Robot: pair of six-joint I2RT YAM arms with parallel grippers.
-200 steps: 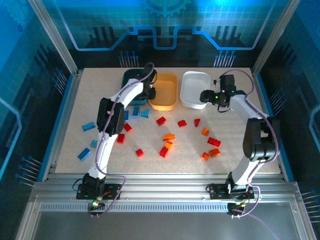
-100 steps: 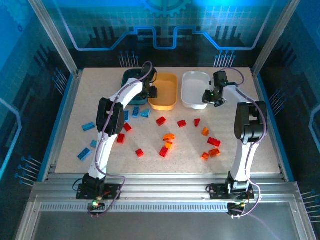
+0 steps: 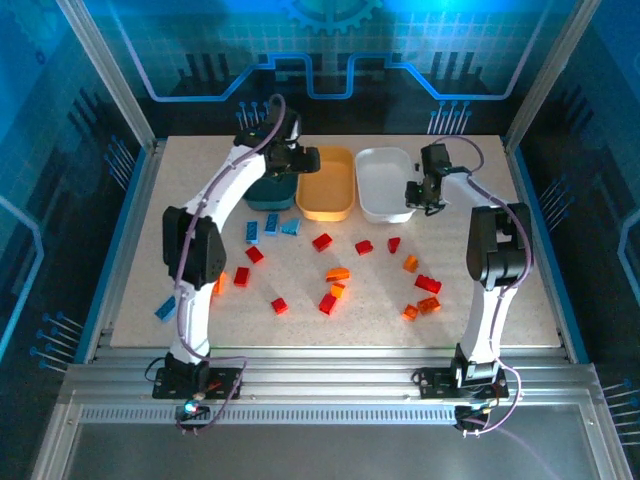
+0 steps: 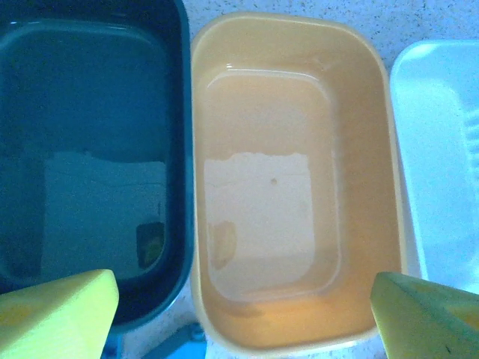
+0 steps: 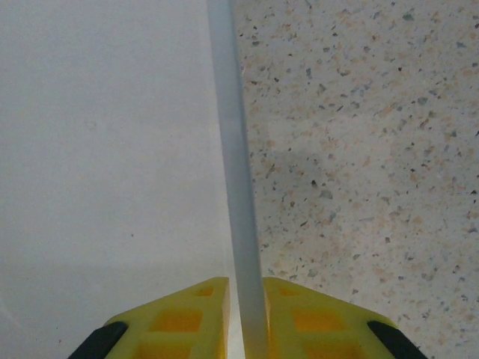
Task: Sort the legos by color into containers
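Three trays stand in a row at the back: the dark teal tray (image 3: 268, 192) (image 4: 90, 149), the yellow-orange tray (image 3: 327, 186) (image 4: 292, 329) and the white tray (image 3: 383, 185) (image 4: 441, 149). All three look empty. My left gripper (image 3: 304, 160) (image 4: 243, 318) hovers open above the teal and yellow-orange trays, holding nothing. My right gripper (image 3: 421, 192) (image 5: 245, 321) is shut on the white tray's right rim (image 5: 233, 172). Blue legos (image 3: 270, 226), red legos (image 3: 322, 241) and orange legos (image 3: 338, 273) lie scattered on the table.
More red and orange bricks (image 3: 427, 285) lie near the right arm, and a blue one (image 3: 165, 308) lies by the left arm's lower link. A blue brick (image 4: 168, 345) shows just below the teal tray. Metal frame posts stand along the table's sides.
My right gripper has moved onto the white tray's right rim, and the tray has shifted slightly left. My left arm has risen, with its gripper now over the teal and yellow-orange trays.
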